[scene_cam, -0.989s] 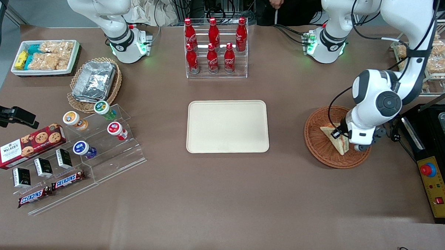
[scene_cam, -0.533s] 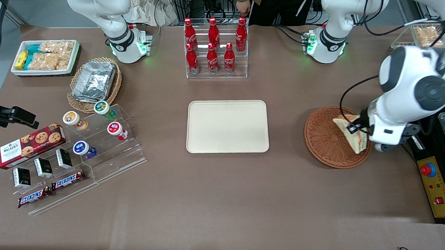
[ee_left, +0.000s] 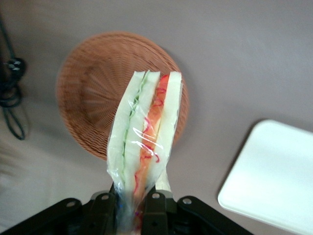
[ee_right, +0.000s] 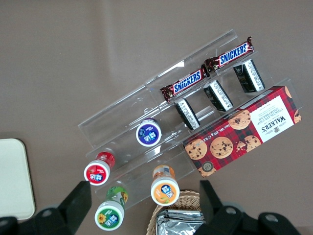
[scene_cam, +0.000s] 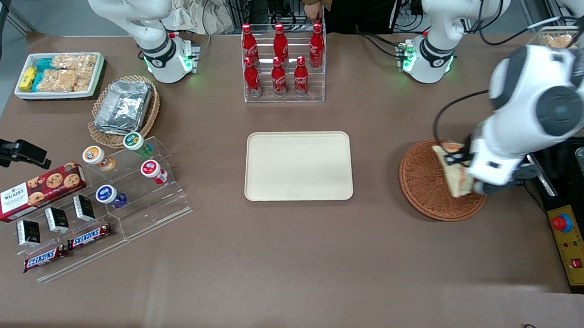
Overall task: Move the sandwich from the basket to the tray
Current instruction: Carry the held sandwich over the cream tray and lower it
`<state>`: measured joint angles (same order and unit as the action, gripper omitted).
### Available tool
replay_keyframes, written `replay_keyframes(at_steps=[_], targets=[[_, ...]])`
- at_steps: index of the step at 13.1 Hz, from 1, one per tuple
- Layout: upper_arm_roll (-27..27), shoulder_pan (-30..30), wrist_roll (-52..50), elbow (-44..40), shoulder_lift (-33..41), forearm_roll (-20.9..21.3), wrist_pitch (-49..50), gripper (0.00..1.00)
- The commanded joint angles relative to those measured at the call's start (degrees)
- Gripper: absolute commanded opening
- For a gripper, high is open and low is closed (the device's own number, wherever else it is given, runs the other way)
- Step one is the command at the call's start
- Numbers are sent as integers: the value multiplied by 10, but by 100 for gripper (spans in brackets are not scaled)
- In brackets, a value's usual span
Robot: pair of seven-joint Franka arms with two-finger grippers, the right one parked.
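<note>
On the desk, the tray (scene_cam: 299, 166) lies bare at the centre. At its three o'clock sits the basket (scene_cam: 427, 181), and above the basket the end effector (ee_left: 133, 210) is clenched on the wrapped sandwich (scene_cam: 453, 170), which is held clear of the weave. The step in hand seems to be the carry; next it likely needs a sweep toward nine o'clock, then a lowering over the tray.
</note>
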<state>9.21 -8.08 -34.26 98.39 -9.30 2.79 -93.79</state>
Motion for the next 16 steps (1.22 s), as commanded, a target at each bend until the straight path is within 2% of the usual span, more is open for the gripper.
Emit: replay_keyframes(at_steps=[1,6,9,12,16], targets=[[39,-42,-8,-21,-51,-7,1,0],[45,-129,-48,-25,-142,-17,-114,0],[46,-152,-70,-63,-208,-18,-133,0],[45,-169,-90,-61,-248,-11,-157,0],[45,-178,-105,-58,-273,-9,-187,0]])
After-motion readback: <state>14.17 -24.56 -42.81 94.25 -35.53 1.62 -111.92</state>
